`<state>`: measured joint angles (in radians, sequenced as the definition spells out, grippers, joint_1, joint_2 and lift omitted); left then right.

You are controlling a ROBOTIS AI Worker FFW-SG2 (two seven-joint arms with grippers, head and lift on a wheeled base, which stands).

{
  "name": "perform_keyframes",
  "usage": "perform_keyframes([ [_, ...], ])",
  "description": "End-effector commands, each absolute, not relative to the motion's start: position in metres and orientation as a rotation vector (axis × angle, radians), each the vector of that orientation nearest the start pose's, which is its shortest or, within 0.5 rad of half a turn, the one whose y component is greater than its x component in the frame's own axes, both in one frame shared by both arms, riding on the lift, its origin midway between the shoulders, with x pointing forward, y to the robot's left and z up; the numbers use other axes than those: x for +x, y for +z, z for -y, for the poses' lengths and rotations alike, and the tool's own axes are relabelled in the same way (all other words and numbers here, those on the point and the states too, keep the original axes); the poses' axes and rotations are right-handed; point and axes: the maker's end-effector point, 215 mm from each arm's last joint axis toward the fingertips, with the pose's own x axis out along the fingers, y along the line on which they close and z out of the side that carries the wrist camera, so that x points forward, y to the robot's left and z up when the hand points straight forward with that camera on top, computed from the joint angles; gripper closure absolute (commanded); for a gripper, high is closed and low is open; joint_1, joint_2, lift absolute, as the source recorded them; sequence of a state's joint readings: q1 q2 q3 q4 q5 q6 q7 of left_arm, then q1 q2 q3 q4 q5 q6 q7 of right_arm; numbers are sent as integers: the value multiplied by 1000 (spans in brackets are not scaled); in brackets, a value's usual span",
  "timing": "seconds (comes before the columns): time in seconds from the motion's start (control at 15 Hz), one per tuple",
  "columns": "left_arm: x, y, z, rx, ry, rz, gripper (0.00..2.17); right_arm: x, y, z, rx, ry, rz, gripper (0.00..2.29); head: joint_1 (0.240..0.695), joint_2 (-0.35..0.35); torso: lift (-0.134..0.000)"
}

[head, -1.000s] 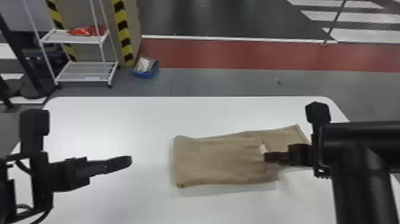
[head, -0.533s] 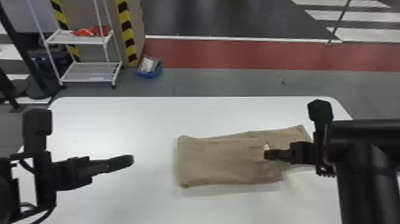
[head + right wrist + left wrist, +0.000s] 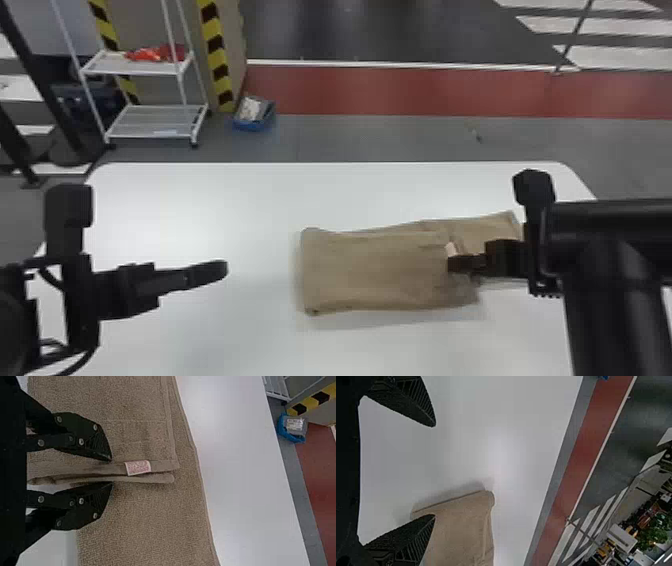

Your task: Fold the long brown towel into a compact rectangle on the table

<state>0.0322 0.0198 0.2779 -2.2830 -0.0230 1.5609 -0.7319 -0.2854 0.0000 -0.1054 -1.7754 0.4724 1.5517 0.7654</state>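
Observation:
The brown towel [image 3: 380, 270] lies right of the table's centre, doubled over on its left part, with a single-looking flap [image 3: 490, 227] at the right. At the doubled part's right edge, by a small tag [image 3: 451, 249], is my right gripper [image 3: 461, 263]. In the right wrist view the right gripper [image 3: 111, 471] is partly open, closing on the towel's layered edges [image 3: 158, 478], tag just past its fingertips. My left gripper [image 3: 216, 269] hangs over the table left of the towel. Seen from its wrist, the left gripper [image 3: 435, 470] is wide open with nothing between its fingers, the towel [image 3: 462, 534] lying beyond.
The white table [image 3: 240, 200] has its far edge well behind the towel. Past it on the floor stand a white wire shelf [image 3: 155, 120] and a blue bin [image 3: 254, 115]. The right forearm [image 3: 620, 280] stretches over the table's right side.
The head view has shifted slightly. Relative to the towel, my right gripper has moved a little to the left, its tip now closer to the tag. The left gripper looks the same.

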Motion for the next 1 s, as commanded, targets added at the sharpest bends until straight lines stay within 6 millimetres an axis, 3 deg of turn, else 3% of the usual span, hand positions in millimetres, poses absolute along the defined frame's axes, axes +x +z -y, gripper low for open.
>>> perform_keyframes([
  [0.0, 433, -372, -220, -400, -388, -800, 66, 505, -439, 241, 251, 198, -1046, 842, 695, -30, -125],
  [0.4, 434, -375, -224, -396, -384, -807, 66, 511, -433, 242, 244, 193, -1034, 748, 695, -23, -125],
  [0.93, 431, -377, -232, -408, -375, -811, 66, 511, -441, 238, 207, 190, -1066, 758, 695, -11, -125],
])
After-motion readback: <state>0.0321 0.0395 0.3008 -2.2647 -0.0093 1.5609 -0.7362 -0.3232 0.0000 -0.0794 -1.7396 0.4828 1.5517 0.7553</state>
